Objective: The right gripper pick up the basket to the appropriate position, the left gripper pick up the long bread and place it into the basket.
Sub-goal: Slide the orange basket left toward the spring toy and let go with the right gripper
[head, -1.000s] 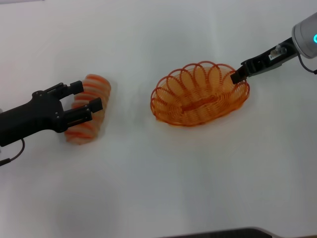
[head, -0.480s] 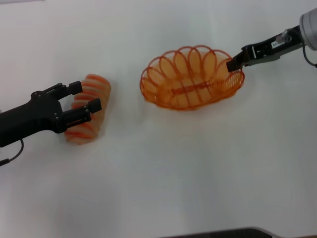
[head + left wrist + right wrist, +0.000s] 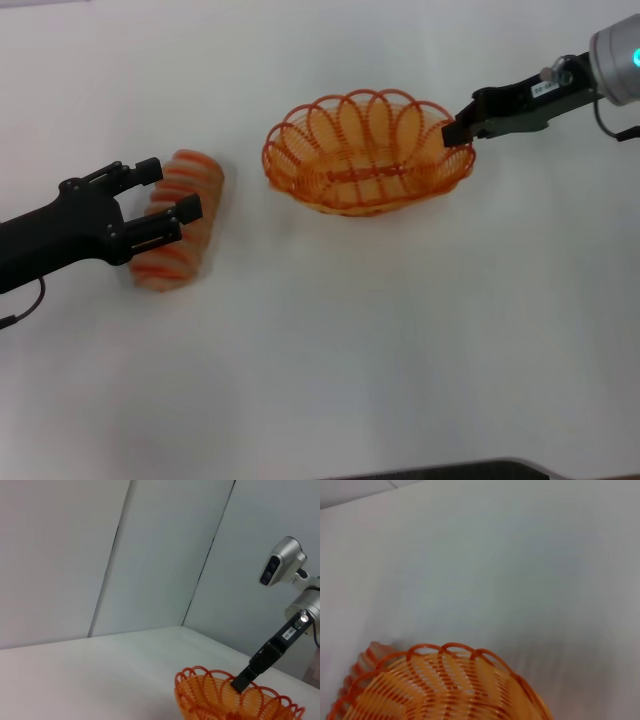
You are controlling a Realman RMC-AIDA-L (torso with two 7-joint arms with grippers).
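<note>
The orange wire basket [image 3: 365, 152] hangs tilted a little above the white table, held by its right rim in my right gripper [image 3: 457, 132], which is shut on it. It also shows in the left wrist view as the basket [image 3: 220, 702] with the right gripper [image 3: 242, 682] on its rim, and in the right wrist view as the basket [image 3: 445, 687]. The long bread [image 3: 183, 215], tan with orange stripes, lies on the table at the left. My left gripper [image 3: 165, 190] is open, its fingers hovering above the loaf.
The white table [image 3: 350, 350] spreads bare around both objects. A dark edge [image 3: 470, 470] runs along the front of the head view. Grey wall panels [image 3: 150, 555] stand behind the table in the left wrist view.
The right gripper has carried the basket left and slightly farther back, toward the bread. The left gripper and the bread have barely moved.
</note>
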